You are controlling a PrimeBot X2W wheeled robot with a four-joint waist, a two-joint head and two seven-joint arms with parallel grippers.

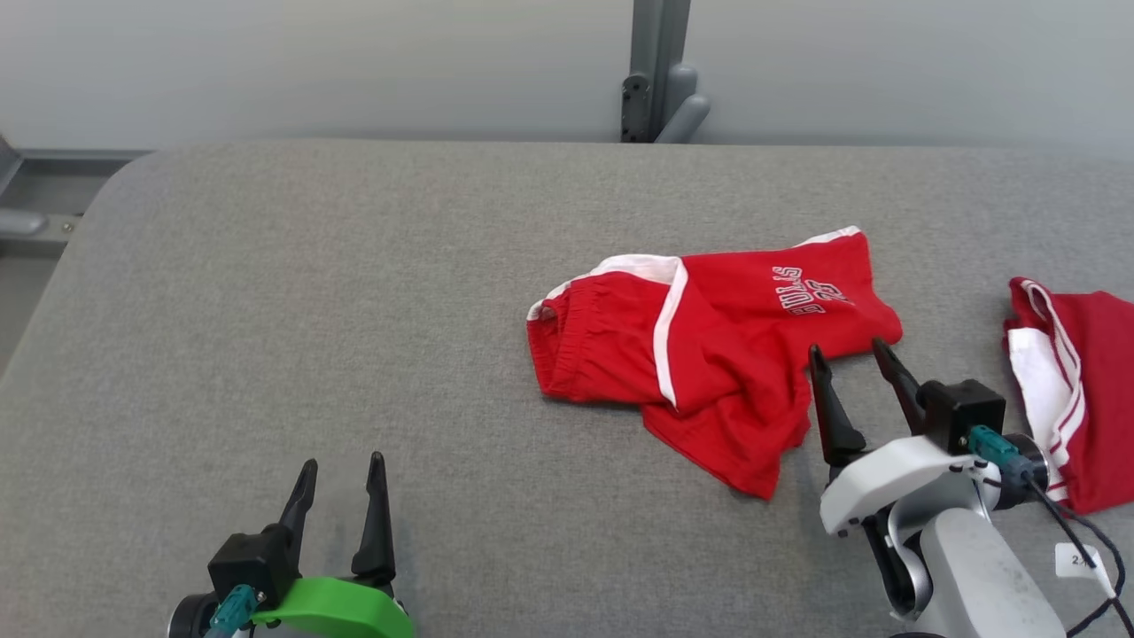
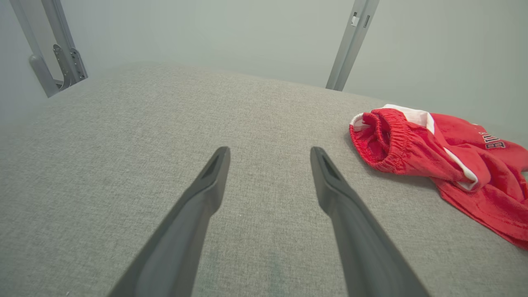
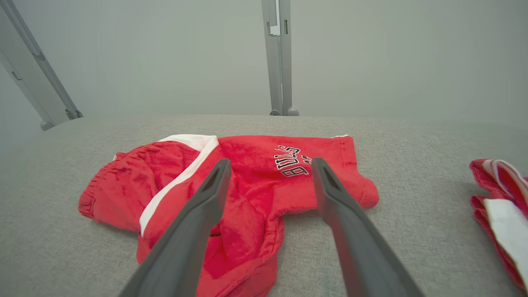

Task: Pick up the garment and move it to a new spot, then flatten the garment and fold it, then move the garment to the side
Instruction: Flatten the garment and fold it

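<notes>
item: red shorts (image 1: 735, 354), crumpled on grey surface (image 1: 354, 266), likely awaiting flattening. right claw (image 1: 845, 347): spread, empty, just beside hem, seemingly poised to grasp. left claw (image 1: 343, 459): spread, empty, well apart.

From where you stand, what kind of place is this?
Probably a robot test bench for folding clothes: a grey fabric-covered table, plain wall panels with a metal post, and crumpled red shorts.

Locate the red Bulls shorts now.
In the head view the red shorts lie crumpled right of centre on the table, just ahead of the open right end effector, with a second red garment further right.
</notes>
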